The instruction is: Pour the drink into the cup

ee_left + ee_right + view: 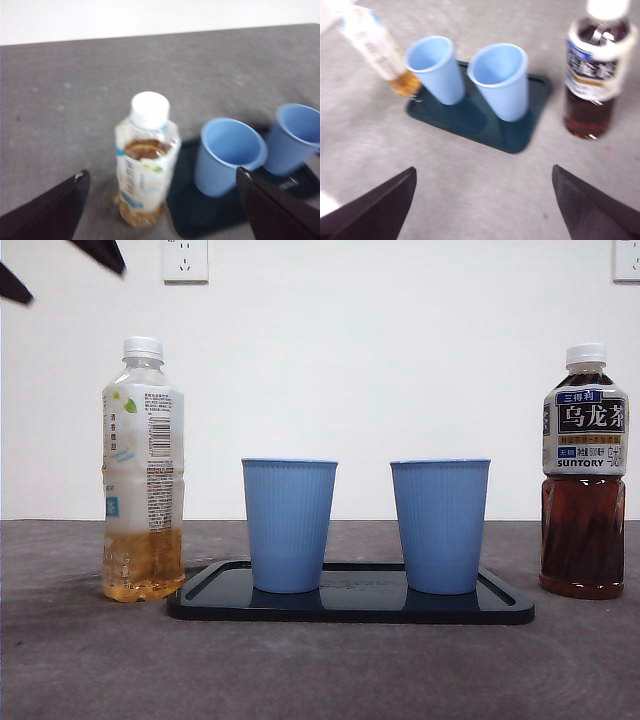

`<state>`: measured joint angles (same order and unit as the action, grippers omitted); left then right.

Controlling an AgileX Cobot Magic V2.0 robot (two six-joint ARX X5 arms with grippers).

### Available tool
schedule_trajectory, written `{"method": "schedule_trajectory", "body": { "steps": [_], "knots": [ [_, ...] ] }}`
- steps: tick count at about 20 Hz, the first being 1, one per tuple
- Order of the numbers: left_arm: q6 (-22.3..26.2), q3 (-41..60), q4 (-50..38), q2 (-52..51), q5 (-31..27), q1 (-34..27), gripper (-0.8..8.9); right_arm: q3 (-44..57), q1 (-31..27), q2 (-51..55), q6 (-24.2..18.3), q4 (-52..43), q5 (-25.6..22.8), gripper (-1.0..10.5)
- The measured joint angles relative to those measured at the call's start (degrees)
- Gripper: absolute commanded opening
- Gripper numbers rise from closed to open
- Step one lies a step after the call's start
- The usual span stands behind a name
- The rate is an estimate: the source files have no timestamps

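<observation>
Nothing is grasped yet: both capped bottles (pixel 143 470) (pixel 584 475) stand on the table (pixel 320 670) beside the tray's (pixel 350 608) ends, two cups (pixel 289 525) (pixel 440 525) on it, while left tool (pixel 160 205) and right tool (pixel 482 202) hover spread, so reaching a bottle comes next.

Background: plain white painted wall (pixel 400 370), evenly lit, no visible texture or marks. Two white plastic wall sockets are mounted high on it: one left of centre (pixel 185 259), one cut off by the right edge (pixel 627 259). Both are partly cropped by the top of the front view.

Work surface: dark grey matte tabletop (pixel 320 670) with a faintly mottled, felt-like finish. It meets the wall in a straight horizontal line across the front view. In the left wrist view the same surface shows pale specks (pixel 60 107).

Lighting: soft and diffuse, with faint shadows on the tabletop. The right wrist view renders the surface paler, slightly blurred.
</observation>
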<state>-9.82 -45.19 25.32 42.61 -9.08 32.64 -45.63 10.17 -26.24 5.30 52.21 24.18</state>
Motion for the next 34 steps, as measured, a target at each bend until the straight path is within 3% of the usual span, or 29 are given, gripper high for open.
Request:
{"method": "schedule_trajectory", "body": {
  "steps": [6, 10, 15, 16, 17, 31, 34],
  "knots": [
    [0.3, -6.6, 16.1, -5.2, 15.0, 2.1, 4.68, 0.0, 0.0, 0.0, -0.6, -1.8, 8.6, 4.3],
    [0.5, -6.7, 21.0, -7.3, 22.4, 2.2, 4.68, 0.0, 0.0, 0.0, -0.6, -1.8, 10.3, 4.3],
    [0.5, -6.8, 20.3, -8.5, 22.7, 2.2, 4.44, 0.0, 0.0, 0.0, -0.6, -1.9, 10.3, 4.3],
    [0.5, -6.8, 20.5, -8.5, 22.7, 2.2, 2.99, 0.0, 0.0, 0.0, -0.6, -1.8, 10.3, 2.9],
    [0.8, -6.8, 20.9, -8.5, 22.7, 2.2, 0.28, 0.0, 0.0, 0.0, -0.5, -1.8, 10.3, 0.0],
    [0.2, -6.8, 22.1, -8.5, 22.8, 2.1, 0.29, 0.0, 0.0, 0.0, -0.6, -1.9, 10.3, 0.2],
    [0.2, -6.6, 21.4, -8.9, 22.8, -1.5, 0.29, 0.0, 0.0, 0.0, -0.6, -1.9, 10.3, 0.2]
  ]
}}
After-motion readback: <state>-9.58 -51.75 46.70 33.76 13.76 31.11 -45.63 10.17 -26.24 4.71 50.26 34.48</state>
